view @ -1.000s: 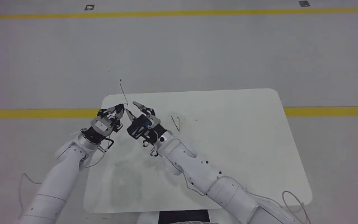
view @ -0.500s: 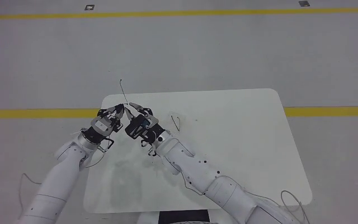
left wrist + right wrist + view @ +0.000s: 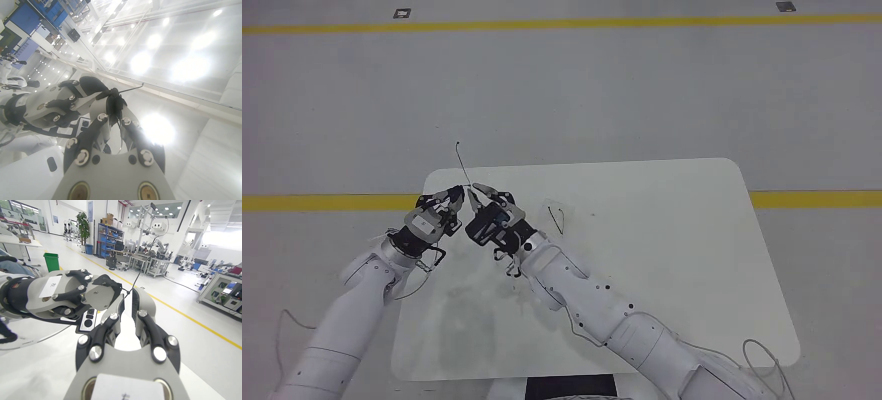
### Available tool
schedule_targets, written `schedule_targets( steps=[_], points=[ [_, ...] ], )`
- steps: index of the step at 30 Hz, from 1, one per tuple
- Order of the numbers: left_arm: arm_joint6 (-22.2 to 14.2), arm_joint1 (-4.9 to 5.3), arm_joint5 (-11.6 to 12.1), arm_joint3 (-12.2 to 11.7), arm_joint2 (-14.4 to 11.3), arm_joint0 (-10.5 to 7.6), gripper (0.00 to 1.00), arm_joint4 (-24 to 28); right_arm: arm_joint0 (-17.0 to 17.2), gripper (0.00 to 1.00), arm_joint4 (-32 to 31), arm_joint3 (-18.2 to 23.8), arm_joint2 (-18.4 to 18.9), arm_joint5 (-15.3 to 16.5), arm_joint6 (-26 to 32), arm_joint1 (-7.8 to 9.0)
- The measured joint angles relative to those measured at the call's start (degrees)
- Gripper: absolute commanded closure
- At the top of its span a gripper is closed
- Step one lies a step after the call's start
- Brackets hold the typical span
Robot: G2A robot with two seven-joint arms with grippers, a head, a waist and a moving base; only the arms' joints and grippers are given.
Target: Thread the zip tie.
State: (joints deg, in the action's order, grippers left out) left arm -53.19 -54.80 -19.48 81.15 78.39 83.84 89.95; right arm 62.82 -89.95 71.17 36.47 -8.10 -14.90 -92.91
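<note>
While the left jaws pinch the zip tie [image 3: 128, 292] above the surface [image 3: 662, 230], the right jaws stand open around it, threading seemingly unfinished.

A thin black zip tie [image 3: 463, 165] stands nearly upright over the table's [image 3: 682, 300] far left corner, lower end pinched in the left gripper [image 3: 457, 195], tip bent.

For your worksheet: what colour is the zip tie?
The zip tie is black; clearest in right wrist view.
</note>
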Motion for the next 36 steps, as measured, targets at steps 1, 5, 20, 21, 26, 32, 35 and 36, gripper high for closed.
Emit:
schedule_targets(
  steps=[1,5,20,21,26,32,35,36],
  points=[
    [0.0,0.0,0.0,0.0,0.0,0.0,1.0,0.0,0.0,0.95,0.0,0.0,0.0,0.0,0.0,-0.01],
    [0.0,0.0,0.0,0.0,0.0,0.0,1.0,0.0,-0.2,1.0,0.0,-0.2,0.1,0.0,0.1,-0.03],
    [0.0,0.0,0.0,0.0,0.0,0.0,1.0,0.0,-0.8,1.0,0.0,-1.8,-0.1,-0.4,0.5,0.54],
    [0.0,0.0,0.0,0.0,0.0,0.0,1.0,0.0,-0.9,1.0,0.0,-1.9,-0.1,-0.5,0.6,0.62],
    [0.0,0.0,0.0,0.0,0.0,0.0,1.0,0.0,-1.1,1.0,0.0,-2.6,-0.5,-0.8,1.6,1.11],
    [0.0,0.0,0.0,0.0,0.0,0.0,1.0,0.0,-1.1,1.0,0.0,-3.3,-0.7,-1.0,2.7,1.64],
    [0.0,0.0,0.0,0.0,0.0,0.0,1.0,0.0,-1.4,1.0,0.0,-3.9,-0.9,-1.3,3.6,1.99],
    [0.0,0.0,0.0,0.0,0.0,0.0,1.0,0.0,-1.5,1.0,0.0,-4.0,-1.0,-1.4,3.8,2.1]
  ],
)
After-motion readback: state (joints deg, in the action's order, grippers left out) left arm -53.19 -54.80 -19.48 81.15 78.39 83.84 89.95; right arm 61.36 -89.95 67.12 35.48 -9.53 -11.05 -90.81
